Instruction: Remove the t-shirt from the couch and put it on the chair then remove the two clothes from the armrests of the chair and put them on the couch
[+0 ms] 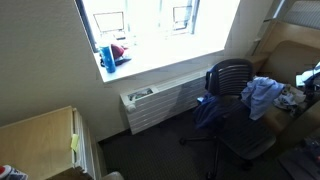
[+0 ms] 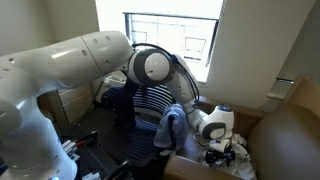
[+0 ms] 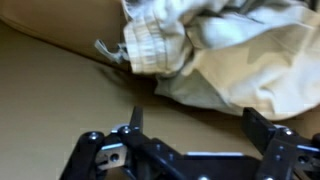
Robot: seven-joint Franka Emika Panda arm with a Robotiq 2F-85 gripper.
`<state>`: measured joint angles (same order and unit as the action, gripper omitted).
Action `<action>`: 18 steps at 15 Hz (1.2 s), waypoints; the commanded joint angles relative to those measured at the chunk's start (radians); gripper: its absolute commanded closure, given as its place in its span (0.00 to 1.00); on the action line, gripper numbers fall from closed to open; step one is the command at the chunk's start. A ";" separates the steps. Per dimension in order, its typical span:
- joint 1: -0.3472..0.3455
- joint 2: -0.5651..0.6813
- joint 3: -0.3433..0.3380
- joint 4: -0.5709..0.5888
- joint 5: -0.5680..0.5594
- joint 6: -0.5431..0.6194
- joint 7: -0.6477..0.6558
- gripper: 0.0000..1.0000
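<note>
In the wrist view a cream t-shirt (image 3: 240, 50) lies crumpled on the tan couch (image 3: 50, 90). My gripper (image 3: 200, 125) is open and empty, its two black fingers just short of the shirt's near edge. In both exterior views a black office chair (image 1: 235, 80) (image 2: 150, 100) stands beside the couch (image 1: 290, 60) (image 2: 290, 140). A light blue cloth (image 1: 262, 95) (image 2: 172, 125) hangs on one armrest and a dark blue cloth (image 1: 208, 110) (image 2: 115, 100) on the other. My gripper (image 2: 222, 150) is low over the couch seat, next to the chair.
A white radiator (image 1: 160, 105) runs under a bright window. The sill holds a blue bottle (image 1: 107, 57) and a red object (image 1: 119, 50). A wooden cabinet (image 1: 40, 140) stands at the near corner. The robot arm (image 2: 70, 70) fills much of an exterior view.
</note>
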<state>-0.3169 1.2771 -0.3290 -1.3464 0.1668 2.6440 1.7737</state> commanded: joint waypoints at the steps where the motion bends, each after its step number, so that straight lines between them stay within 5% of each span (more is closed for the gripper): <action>1: -0.011 0.028 0.022 0.043 0.018 -0.042 -0.043 0.00; 4: -0.030 0.063 0.054 0.103 0.021 -0.085 -0.080 0.00; 6: -0.031 0.044 0.060 0.030 0.037 0.107 -0.008 0.00; 12: -0.014 0.309 0.040 0.270 0.170 0.317 0.230 0.00; 13: -0.005 0.199 0.060 0.096 0.104 0.423 0.290 0.00; 18: 0.123 0.232 -0.129 0.065 0.127 0.607 0.595 0.00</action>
<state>-0.2772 1.5089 -0.3410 -1.2327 0.2677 3.1727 2.2061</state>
